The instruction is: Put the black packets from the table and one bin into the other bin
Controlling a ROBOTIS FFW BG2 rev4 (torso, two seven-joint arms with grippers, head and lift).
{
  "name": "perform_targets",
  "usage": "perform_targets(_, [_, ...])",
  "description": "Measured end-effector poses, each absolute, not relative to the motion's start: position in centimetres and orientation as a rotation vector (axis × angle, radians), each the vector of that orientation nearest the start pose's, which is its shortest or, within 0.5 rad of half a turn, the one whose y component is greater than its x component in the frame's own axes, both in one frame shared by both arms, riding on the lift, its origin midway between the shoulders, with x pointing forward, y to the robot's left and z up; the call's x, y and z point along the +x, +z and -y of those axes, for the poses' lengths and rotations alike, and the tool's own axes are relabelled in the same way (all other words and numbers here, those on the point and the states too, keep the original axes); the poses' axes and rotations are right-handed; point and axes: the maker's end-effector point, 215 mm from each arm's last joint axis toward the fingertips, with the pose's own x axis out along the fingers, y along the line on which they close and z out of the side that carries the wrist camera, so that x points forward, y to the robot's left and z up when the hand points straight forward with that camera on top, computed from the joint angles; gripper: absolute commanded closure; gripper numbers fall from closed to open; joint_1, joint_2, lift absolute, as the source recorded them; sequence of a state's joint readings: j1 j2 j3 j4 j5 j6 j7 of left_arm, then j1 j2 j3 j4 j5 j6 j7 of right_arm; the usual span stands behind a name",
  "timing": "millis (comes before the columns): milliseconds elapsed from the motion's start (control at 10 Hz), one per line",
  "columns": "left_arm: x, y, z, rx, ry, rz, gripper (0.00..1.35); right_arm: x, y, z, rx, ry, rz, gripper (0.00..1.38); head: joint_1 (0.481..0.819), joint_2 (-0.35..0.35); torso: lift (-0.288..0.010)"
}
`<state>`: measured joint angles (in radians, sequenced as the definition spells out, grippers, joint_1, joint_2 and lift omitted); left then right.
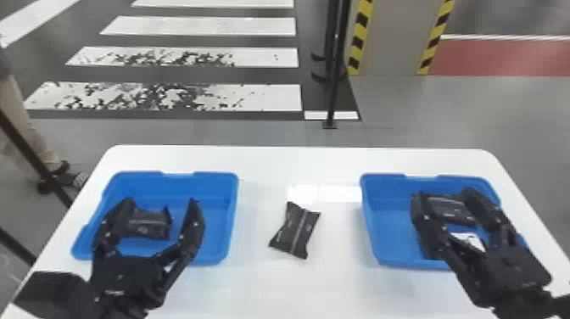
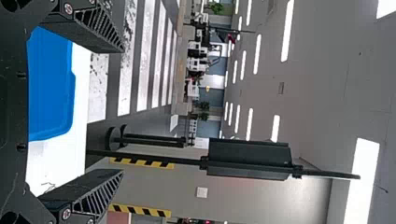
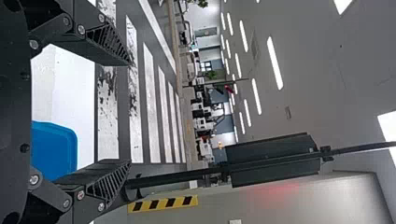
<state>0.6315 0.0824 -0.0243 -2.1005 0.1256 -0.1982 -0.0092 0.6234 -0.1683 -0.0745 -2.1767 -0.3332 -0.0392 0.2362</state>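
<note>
A black packet is lying on the tabletop, a left bin sitting at its nine o'clock, a right bin at three. Left pincer and right pincer are gaping wide. The packet is looking light, soft, slippery; its waist is inviting gentle gripping.

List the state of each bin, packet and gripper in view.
Left blue plastic bin: upright, uncovered, packet inside
Right blue plastic bin: upright, uncovered, packet inside
Black packet between bins: lying on table, ungripped
Black packet in left bin: ungripped
Black packet in right bin: partly hidden
Left gripper: open, empty
Right gripper: open, empty
</note>
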Motion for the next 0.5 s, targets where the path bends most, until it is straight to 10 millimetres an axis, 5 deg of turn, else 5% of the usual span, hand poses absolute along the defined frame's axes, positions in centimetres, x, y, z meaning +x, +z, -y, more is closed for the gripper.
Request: perform_targets(500, [40.6, -30.55, -21.85, -0.075, -0.067, 0.089, 0.12, 40.92, -29.83, 22.19, 0.17, 0.266, 0.032, 0.3, 0.695, -0.004, -0.11])
